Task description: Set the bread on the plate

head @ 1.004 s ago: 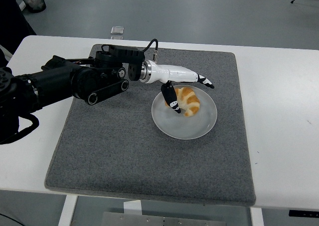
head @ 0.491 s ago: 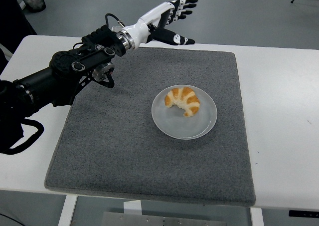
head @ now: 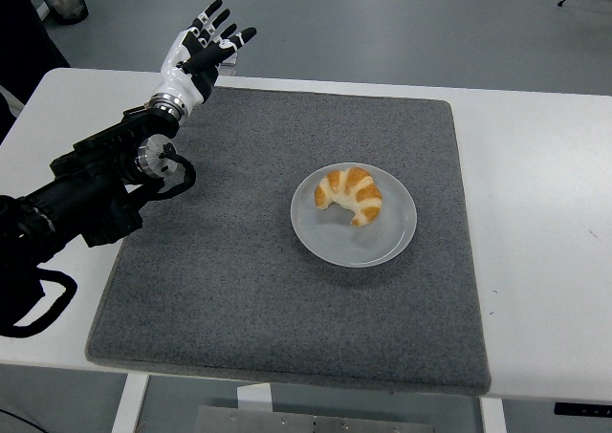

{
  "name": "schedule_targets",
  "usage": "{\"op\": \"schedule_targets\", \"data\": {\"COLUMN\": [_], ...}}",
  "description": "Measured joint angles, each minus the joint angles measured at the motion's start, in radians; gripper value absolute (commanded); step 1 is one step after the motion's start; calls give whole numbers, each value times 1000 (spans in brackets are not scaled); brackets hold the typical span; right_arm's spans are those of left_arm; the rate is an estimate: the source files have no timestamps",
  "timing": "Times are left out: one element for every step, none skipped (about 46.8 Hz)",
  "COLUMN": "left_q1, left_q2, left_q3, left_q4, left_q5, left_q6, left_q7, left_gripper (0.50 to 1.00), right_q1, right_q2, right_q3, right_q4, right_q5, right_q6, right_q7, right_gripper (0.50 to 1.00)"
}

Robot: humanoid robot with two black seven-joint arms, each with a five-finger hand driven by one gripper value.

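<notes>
Left hand (head: 201,51) raised, fingers spread, holding nothing; one bread (head: 351,193) lies on one plate (head: 325,237).

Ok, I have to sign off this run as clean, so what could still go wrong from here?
Little, judging by the head view. The bread lies on the plate, but toward its far side, not centred, so a knock to the table might slide it toward the rim. The left hand is raised with fingers spread over the grey mat's far-left corner; lowering it carelessly could catch the mat and shift the plate.
</notes>
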Motion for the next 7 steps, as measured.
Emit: {"op": "schedule_targets", "data": {"left_q1": [8, 19, 28, 35, 41, 46, 49], "left_q2": [0, -2, -4, -6, -8, -9, -10], "left_q3": [-15, -34, -49, -61, -76, -88, -97], "left_q4": [-1, -2, -2, -2, -3, -3, -3], "left_q5": [-2, -2, -3, -3, -3, -3, -3], "left_q6": [2, 5, 6, 7, 8, 8, 9], "left_q7": [0, 1, 2, 4, 6, 7, 8], "left_gripper": [992, 992, 992, 994, 992, 994, 994], "right_q1": [0, 0, 0, 0, 0, 0, 0], "right_q2": [0, 0, 0, 0, 0, 0, 0], "right_q3": [0, 0, 0, 0, 0, 0, 0], "right_q4": [0, 0, 0, 0, 0, 0, 0], "right_q5": [0, 0, 0, 1, 1, 1, 1], "right_q6": [0, 0, 0, 0, 0, 0, 0], "right_q7": [0, 0, 0, 0, 0, 0, 0], "right_gripper": [952, 952, 952, 952, 952, 952, 952]}}
